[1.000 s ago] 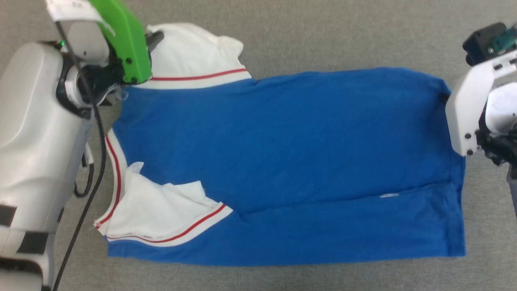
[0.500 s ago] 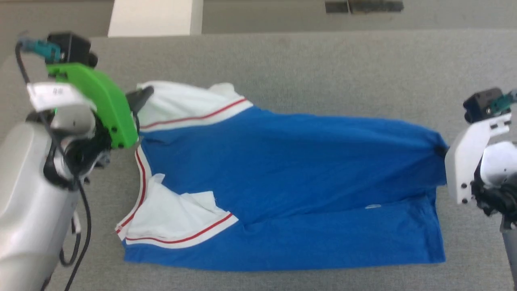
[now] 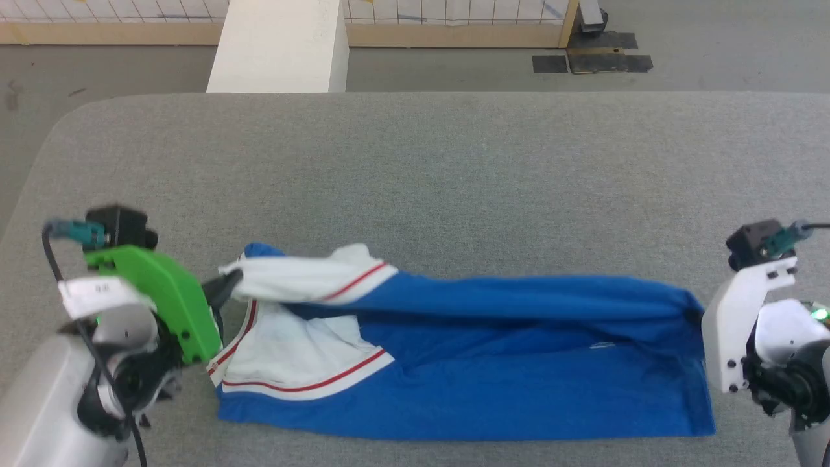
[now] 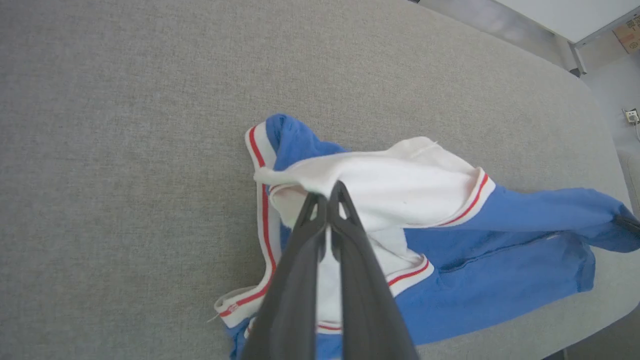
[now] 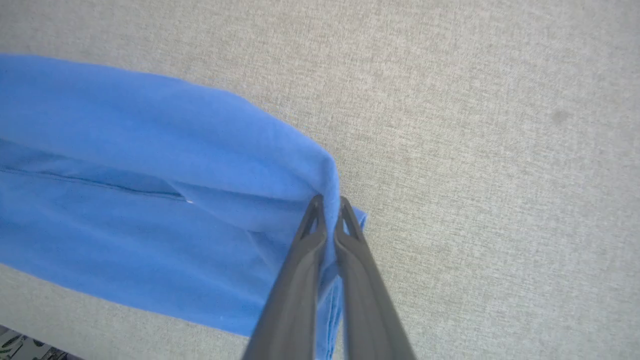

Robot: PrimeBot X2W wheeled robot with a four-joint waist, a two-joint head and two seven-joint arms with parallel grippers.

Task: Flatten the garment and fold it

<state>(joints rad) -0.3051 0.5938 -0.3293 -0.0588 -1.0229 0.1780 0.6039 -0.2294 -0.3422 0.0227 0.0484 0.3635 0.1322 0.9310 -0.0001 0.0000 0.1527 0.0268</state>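
garment [image 3: 519,383] far edge aloft now; left gripper [image 4: 327,194] pinch plain from wrist

A grey felt-like table top [image 3: 415,162] with rounded corners spreads across the scene. Beyond its far edge lies a grey floor [image 3: 713,45], where a white block [image 3: 279,48] stands just behind the table. Farther back a wooden strip [image 3: 454,44] runs beneath a white grid-lined panel [image 3: 454,10]. Dark flat patches [image 3: 590,63] lie on the floor near the strip's right end.
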